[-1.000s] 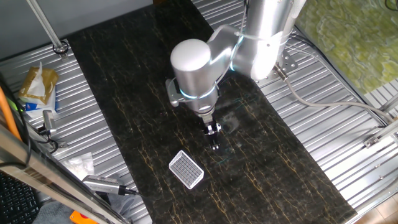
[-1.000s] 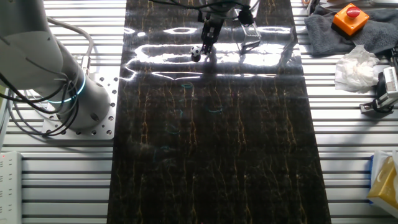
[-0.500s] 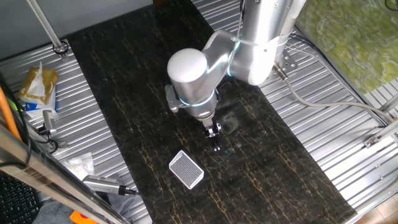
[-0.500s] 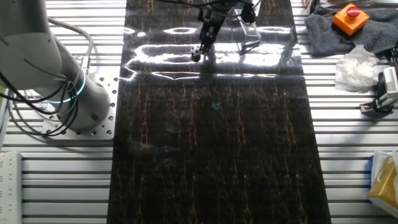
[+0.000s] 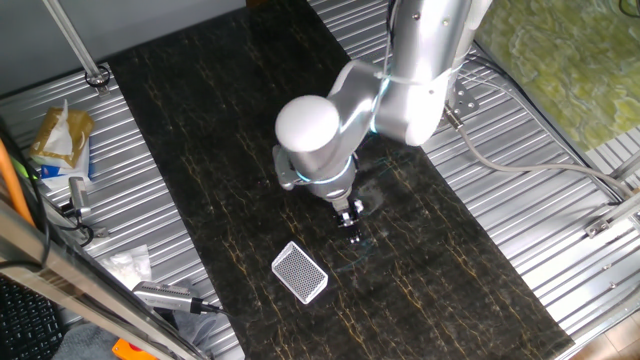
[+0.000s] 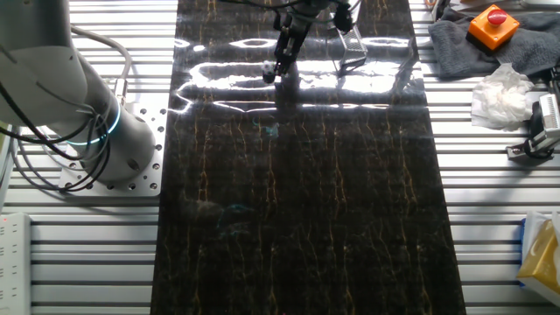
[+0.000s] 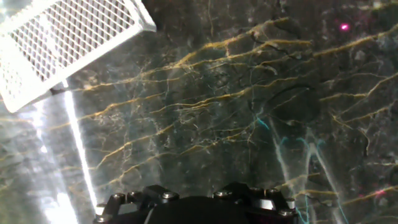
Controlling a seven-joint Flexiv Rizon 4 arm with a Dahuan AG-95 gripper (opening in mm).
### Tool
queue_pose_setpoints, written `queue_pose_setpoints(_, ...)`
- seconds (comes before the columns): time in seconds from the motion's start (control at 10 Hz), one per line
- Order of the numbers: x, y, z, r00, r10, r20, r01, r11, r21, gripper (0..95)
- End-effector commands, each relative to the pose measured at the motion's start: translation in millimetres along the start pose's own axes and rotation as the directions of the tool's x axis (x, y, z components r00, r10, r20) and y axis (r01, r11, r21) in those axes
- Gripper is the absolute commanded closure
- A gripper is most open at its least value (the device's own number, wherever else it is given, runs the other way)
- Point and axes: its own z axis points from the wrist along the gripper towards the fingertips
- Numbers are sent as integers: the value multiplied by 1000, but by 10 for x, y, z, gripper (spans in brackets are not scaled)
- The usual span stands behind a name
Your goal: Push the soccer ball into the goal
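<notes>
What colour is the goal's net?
The goal has a white frame with pale grey-white mesh netting. It shows best in the hand view, at the top left.

— Arm pose?
— I read it bent over, wrist pointing down, gripper [image 5: 352, 232] low above the worktop [image 5: 200, 130].
— Fingers?
— Close together in my fixed views; too small for me to tell further.

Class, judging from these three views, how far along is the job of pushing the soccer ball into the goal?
Done: nothing yet. The soccer ball sits on the dark tabletop, outside the goal. In hand: the gripper is down at the table, right beside the ball. Left: pushing the ball across the bare stretch of tabletop and into the goal.
</notes>
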Motion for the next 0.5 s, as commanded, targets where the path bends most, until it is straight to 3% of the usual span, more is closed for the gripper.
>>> queue_pose_setpoints(0.1, -37, 2, -3, 999, 3, 32, -2, 999, -34, 190)
queue_pose_setpoints(0.2, -59, 6, -5, 999, -3, 33, 4, 999, -43, 0)
queue_pose_setpoints(0.5, -53, 10, -17, 998, -43, 36, 44, 998, -39, 0)
